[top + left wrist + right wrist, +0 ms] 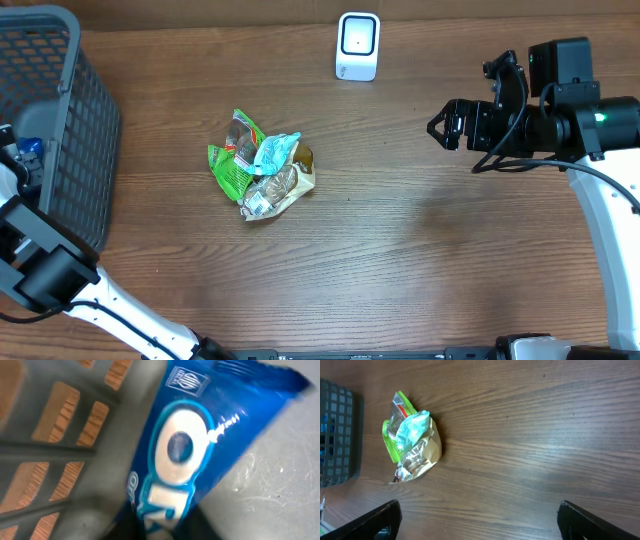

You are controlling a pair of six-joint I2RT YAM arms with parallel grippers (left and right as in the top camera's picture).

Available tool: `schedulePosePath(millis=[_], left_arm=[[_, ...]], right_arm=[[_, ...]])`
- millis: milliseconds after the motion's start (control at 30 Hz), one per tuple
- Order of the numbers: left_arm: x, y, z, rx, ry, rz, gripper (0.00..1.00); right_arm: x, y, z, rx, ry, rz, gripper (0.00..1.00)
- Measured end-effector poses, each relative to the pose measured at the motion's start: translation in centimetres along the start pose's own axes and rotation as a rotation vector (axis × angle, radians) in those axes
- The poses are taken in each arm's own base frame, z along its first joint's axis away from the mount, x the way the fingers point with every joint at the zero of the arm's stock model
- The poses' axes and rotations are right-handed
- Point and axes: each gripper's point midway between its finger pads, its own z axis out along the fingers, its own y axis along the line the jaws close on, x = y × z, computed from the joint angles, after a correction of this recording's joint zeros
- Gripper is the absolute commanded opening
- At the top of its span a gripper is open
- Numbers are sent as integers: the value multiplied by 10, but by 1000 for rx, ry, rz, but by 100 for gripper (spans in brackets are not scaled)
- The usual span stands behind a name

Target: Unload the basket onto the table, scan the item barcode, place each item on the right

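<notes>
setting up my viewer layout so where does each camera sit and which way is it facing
Overhead: fixed above the table, looking straight down at the basket, wrapper pile and white scanner; left arm shows lower left, right pincer at right.
Left wrist: inside the basket, close on a blue packet; of the robot only a dark blur at the bottom edge.
Right wrist: above the table, facing down; its open fingers frame the bottom corners.
Shared: overhead and right wrist both show the wrapper pile and basket.
</notes>
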Motion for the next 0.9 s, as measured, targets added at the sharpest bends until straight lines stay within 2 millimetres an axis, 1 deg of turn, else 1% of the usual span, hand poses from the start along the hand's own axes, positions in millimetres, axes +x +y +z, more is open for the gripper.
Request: schedulePosePath(millis=[100,200,300,333,367,400,433,467,533,600,633,667,700,733,767,833,900], left_arm=[[0,-1,-2,7,4,-47,4],[-2,-9,-4,56,0,-105,4],[-8,-30,-13,168,9,-172,4],[-16,-48,-19,252,11,-204,4],[-23,-59,-26,303,17,-218,4],[-29,-68,-32,344,29,-229,4],[-38,-75,-41,379,26,-238,4],[-50,-80,-54,409,15,-240,4],[-90,-84,-106,457,-72,-233,4],[-122,-83,-157,473,-178,-211,4],[-141,-80,-204,473,-273,-194,4],[-151,-76,-254,470,-364,-179,4],[-155,-76,-280,473,-415,-168,4],[-157,-76,-314,471,-481,-152,4],[-150,-78,-351,477,-521,-140,4],[-132,-87,-388,492,-523,-127,4],[-103,-108,-421,524,-485,-95,4]], right_arm=[[0,0,0,0,1,1,100],[0,0,0,0,1,0,100],[0,0,0,0,1,0,100],[0,0,0,0,0,1,100],[0,0,0,0,1,0,100],[0,0,0,0,1,0,100],[0,0,0,0,0,0,100],[0,0,0,0,1,1,100],[0,0,0,0,0,0,100],[0,0,0,0,0,0,100],[0,0,0,0,0,0,100],[0,0,0,0,0,0,100],[0,0,0,0,0,0,100],[0,0,0,0,0,0,100],[0,0,0,0,0,0,100],[0,0,0,0,0,0,100],[0,0,0,0,0,1,100]])
